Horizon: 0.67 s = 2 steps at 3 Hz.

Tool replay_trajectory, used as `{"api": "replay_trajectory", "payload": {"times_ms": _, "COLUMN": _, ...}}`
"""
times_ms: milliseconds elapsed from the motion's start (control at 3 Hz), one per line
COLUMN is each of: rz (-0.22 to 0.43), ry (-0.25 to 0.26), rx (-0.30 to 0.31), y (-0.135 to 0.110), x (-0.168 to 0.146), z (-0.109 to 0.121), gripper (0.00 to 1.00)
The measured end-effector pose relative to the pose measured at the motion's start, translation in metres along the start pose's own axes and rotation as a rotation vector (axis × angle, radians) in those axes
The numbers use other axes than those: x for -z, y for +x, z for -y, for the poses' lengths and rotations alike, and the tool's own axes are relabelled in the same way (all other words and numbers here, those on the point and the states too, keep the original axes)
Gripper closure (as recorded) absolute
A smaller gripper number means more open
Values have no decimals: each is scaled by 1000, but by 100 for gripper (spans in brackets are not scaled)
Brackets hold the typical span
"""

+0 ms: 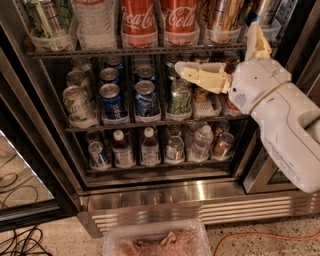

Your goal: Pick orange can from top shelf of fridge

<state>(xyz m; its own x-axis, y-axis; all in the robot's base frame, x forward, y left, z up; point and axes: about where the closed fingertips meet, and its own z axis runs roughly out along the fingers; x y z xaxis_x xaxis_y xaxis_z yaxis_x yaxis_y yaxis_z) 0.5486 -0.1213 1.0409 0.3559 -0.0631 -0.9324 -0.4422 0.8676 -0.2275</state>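
The fridge (200,192) stands open in front of me, with a steel base and a dark interior. Its top shelf (100,51) is a wire rack with clear trays that hold two red Coca-Cola cans (140,20). The orange can (223,15), shiny gold-orange, stands in the tray right of them, its lid cut off by the frame's top edge. My gripper (216,47) is at the right, just below and in front of the orange can. It is open and empty: one cream finger (202,77) points left and the other (257,42) points up.
The middle rack holds blue Pepsi cans (146,97) and green cans (179,97). The lower rack holds small bottles (150,147) and cans. A clear plastic bin (155,242) sits on the floor below, with an orange cable (270,235) to its right. The glass door (22,170) is at the left.
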Motion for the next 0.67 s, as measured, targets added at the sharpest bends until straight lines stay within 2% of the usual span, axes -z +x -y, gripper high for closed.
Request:
{"api": "replay_trajectory", "payload": {"times_ms": 333, "rz": -4, "ry": -29, "rx": -19, "y": 6, "x": -4, "z": -5, "gripper": 0}}
{"api": "replay_trajectory", "payload": {"times_ms": 667, "rz": 6, "ry": -33, "rx": -21, "y": 7, "x": -9, "z": 1, "gripper": 0}}
